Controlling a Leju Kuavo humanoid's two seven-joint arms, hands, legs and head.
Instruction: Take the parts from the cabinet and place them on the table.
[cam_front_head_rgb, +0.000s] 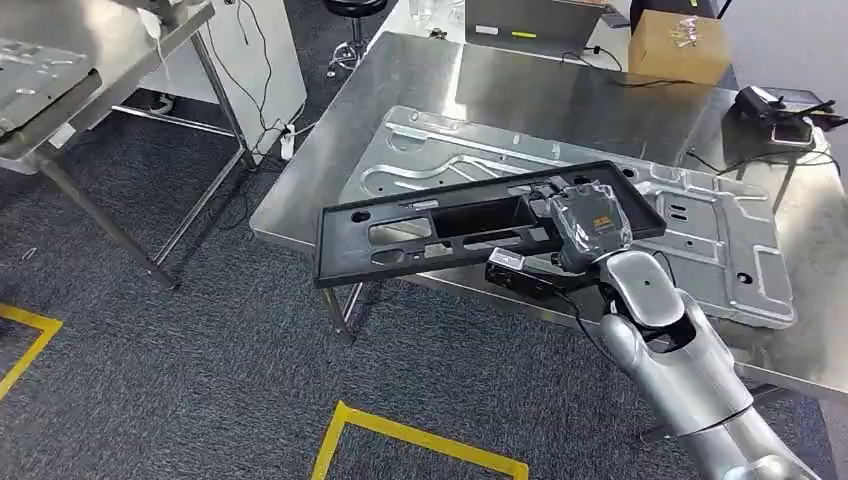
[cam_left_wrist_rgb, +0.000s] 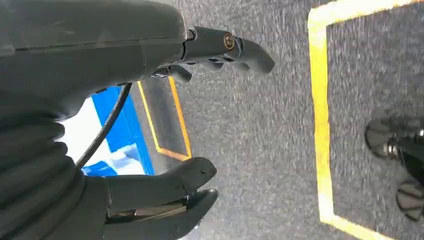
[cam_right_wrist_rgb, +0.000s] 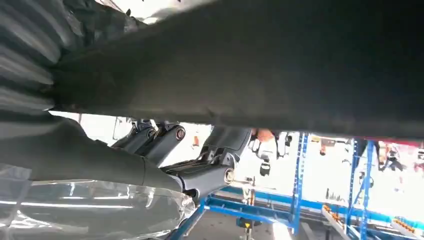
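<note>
Here the right hand grips the black frame; left hand spread, holding nothing.

The right arm was extended forward and up from the lower right, elbow bent. The right hand was closed on a black panel, held near one end. The left hand was hung over the floor, fingers and thumb apart, nothing held.

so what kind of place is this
Probably a factory or workshop test floor: steel tables, a stamped metal panel on one, yellow floor tape, and blue racking behind.
</note>
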